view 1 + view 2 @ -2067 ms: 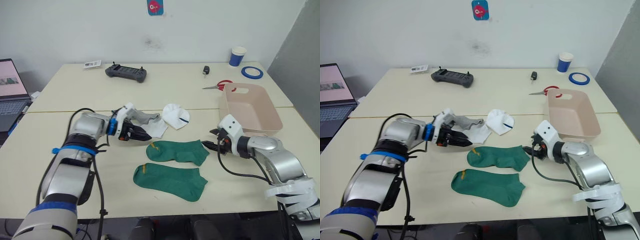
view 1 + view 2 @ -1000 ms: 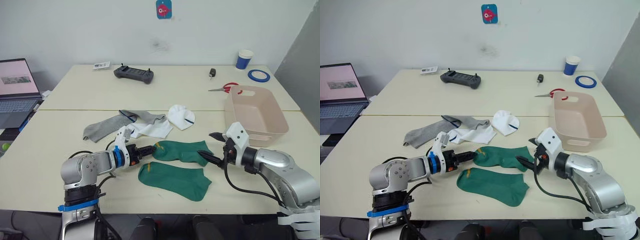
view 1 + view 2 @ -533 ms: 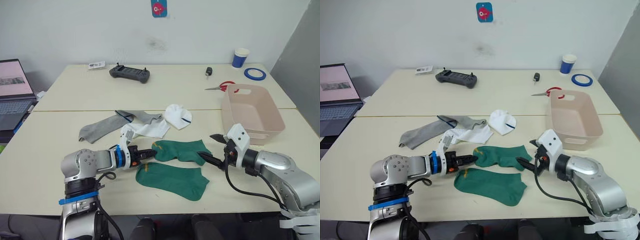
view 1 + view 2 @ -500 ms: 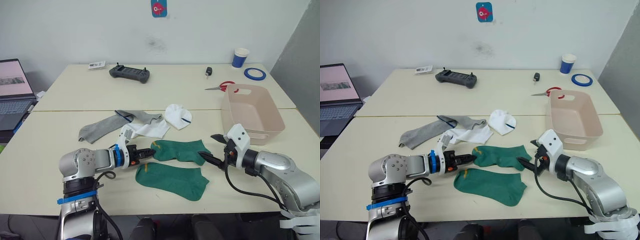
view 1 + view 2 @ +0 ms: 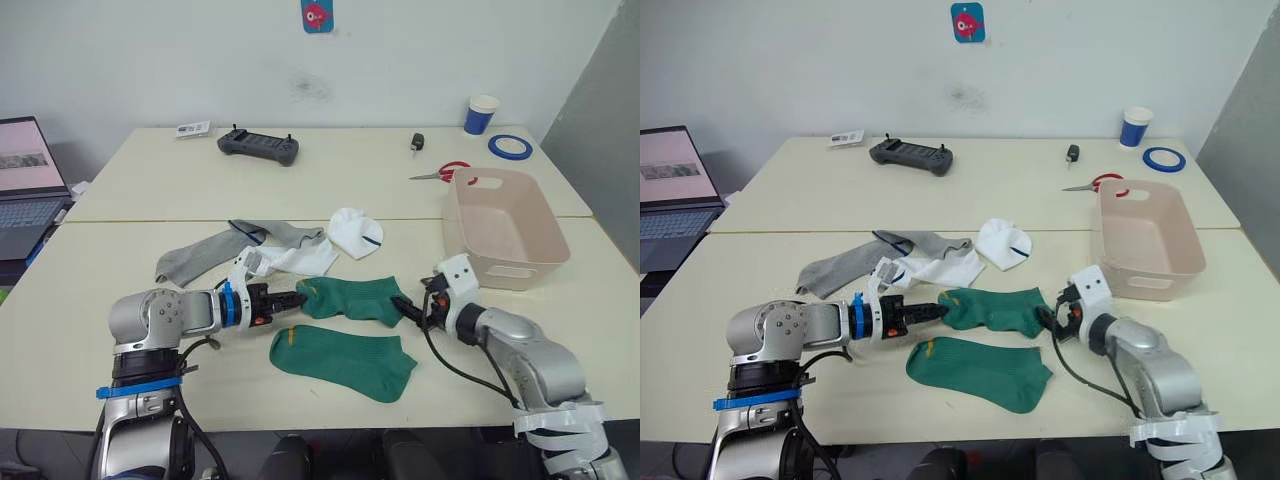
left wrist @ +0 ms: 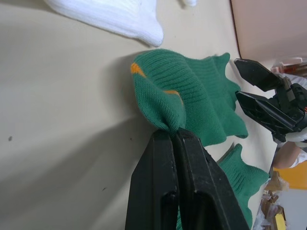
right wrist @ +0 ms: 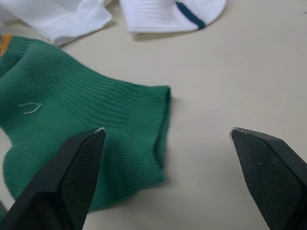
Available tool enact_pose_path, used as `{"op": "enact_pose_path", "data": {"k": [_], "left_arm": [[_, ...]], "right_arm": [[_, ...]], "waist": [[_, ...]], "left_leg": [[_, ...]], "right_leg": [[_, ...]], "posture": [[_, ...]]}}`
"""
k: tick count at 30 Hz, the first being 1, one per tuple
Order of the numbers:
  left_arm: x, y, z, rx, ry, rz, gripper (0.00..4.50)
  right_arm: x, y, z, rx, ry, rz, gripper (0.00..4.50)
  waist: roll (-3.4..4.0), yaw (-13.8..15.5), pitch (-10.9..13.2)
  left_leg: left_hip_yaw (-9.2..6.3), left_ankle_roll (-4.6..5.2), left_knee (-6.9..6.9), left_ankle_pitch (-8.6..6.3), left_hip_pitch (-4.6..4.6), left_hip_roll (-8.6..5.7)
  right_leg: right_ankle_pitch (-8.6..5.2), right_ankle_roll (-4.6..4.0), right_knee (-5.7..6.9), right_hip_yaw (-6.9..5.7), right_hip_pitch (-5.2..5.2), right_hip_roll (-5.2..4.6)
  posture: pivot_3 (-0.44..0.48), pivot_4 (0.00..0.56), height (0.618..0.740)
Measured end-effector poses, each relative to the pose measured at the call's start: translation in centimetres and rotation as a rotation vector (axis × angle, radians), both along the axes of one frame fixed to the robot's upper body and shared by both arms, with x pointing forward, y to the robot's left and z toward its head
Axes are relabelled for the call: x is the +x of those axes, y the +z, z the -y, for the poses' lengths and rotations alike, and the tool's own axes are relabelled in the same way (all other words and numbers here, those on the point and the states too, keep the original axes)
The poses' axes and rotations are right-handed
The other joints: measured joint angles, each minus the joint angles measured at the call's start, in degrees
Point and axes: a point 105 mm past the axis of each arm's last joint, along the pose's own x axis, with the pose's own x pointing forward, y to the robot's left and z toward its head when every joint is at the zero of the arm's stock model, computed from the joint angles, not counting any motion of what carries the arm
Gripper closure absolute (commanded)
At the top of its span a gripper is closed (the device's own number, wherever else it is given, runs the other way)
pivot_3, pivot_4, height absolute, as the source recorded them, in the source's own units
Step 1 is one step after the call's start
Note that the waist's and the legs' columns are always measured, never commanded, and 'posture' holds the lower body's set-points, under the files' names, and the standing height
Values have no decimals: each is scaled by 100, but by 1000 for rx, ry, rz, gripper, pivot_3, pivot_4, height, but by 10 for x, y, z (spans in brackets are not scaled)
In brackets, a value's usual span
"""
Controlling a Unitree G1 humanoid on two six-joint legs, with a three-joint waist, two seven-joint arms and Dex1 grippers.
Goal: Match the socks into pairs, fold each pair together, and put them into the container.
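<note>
**Left jaws pinch a green sock's toe, right jaws spread at its cuff**

The table [image 5: 330, 170] carries everything. The container [image 5: 505, 228], a pinkish-beige tub, stands just past the right gripper [image 5: 412, 308], on its outer side, and holds no sock. Between the two grippers lies the upper green sock [image 5: 350, 298]; the left gripper [image 5: 296, 299] has its jaws pressed together on the bunched toe end of it, the fabric humped up at the pinch in the left wrist view. The right gripper's jaws are spread wide, one finger on each side of that sock's cuff [image 7: 160, 122], and I cannot tell whether they touch it. The second green sock [image 5: 345, 360] lies flat just on the near side of both jaws, touching or nearly touching the first. On the far side of the left jaws lie the grey socks [image 5: 215, 250] and a white sock [image 5: 298, 260], overlapping in a loose heap, and another white sock with a navy stripe [image 5: 355, 232] lies balled up just beyond the held sock, between the two grippers' lines
</note>
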Motion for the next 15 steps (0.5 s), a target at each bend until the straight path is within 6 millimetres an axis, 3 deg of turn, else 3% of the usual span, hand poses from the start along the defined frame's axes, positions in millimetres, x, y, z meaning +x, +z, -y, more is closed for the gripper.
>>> {"op": "enact_pose_path", "data": {"k": [7,11,15], "left_arm": [[0,0,-3,8,0,14,4500],[1,0,-5,11,3,16,4500],[1,1,-7,16,9,21,4500]], "right_arm": [[-1,-3,6,-65,-16,1,3005],[-5,-2,-4,-73,42,4,4414],[-10,1,-12,-68,91,12,4465]], "waist": [[0,-2,0],[0,-11,0],[-1,-11,1]], "left_leg": [[-1,1,0,-1,2,0],[-1,1,-1,-1,1,2],[-1,1,-1,-1,1,1]], "right_leg": [[0,0,0,-2,2,1],[0,0,-1,-2,1,2],[0,0,-1,-2,1,2]], "posture": [[0,150,740],[0,150,740],[0,150,740]]}}
